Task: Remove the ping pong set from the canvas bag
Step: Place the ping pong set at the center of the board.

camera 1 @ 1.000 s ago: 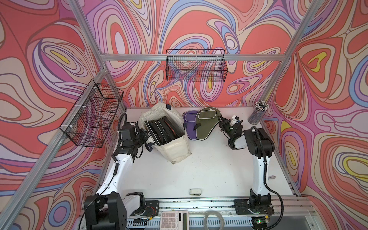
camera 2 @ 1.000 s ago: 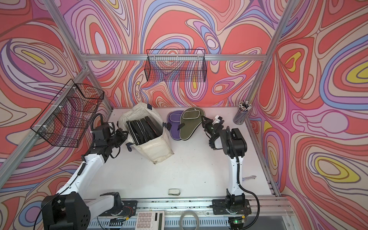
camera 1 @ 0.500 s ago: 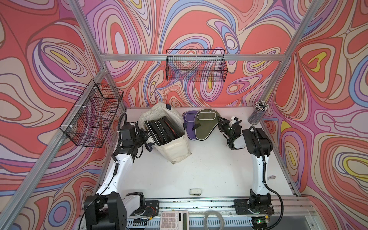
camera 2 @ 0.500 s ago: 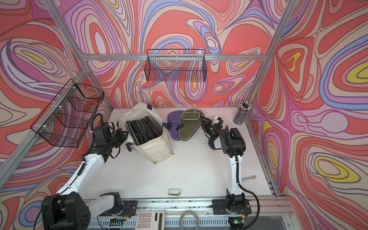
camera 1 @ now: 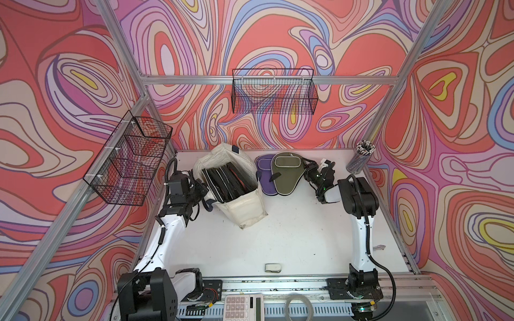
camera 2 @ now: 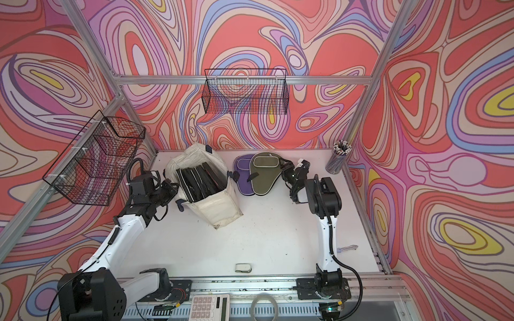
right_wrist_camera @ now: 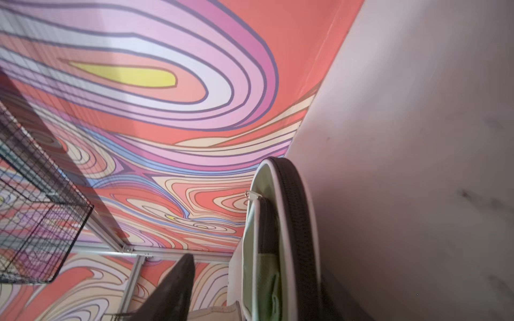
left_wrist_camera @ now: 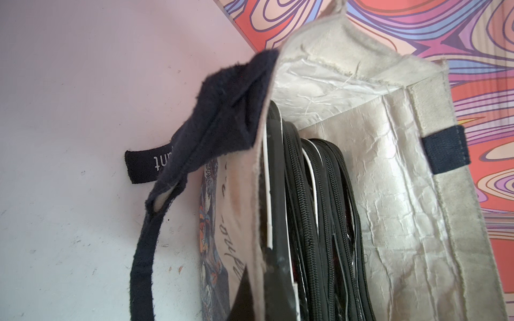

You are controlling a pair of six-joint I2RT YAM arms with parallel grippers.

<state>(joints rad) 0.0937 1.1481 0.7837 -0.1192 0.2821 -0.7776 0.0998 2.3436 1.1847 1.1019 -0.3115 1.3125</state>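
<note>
The cream canvas bag (camera 1: 247, 205) (camera 2: 217, 208) stands open at the back left of the table. Several black zipped cases (camera 1: 225, 180) (left_wrist_camera: 314, 208) of the ping pong set stand inside it. My left gripper (camera 1: 204, 191) (left_wrist_camera: 260, 300) is shut on the bag's printed side wall, by the navy strap handle (left_wrist_camera: 222, 125). Right of the bag an olive case (camera 1: 285, 173) (right_wrist_camera: 264, 264) lies partly on a purple case (camera 1: 264, 178). My right gripper (camera 1: 307, 169) (right_wrist_camera: 250, 305) is open at the olive case's edge, one finger (right_wrist_camera: 172, 291) clear of it.
Wire baskets hang on the left wall (camera 1: 130, 164) and back wall (camera 1: 274, 91). A cup of pens (camera 1: 361, 158) stands in the back right corner. A small white object (camera 1: 273, 267) lies near the front edge, with a calculator (camera 1: 243, 307) and a cable coil (camera 1: 299, 308) below.
My right gripper's jaws have opened off the olive case, which stays on the purple one. The left arm and the bag have not moved.
</note>
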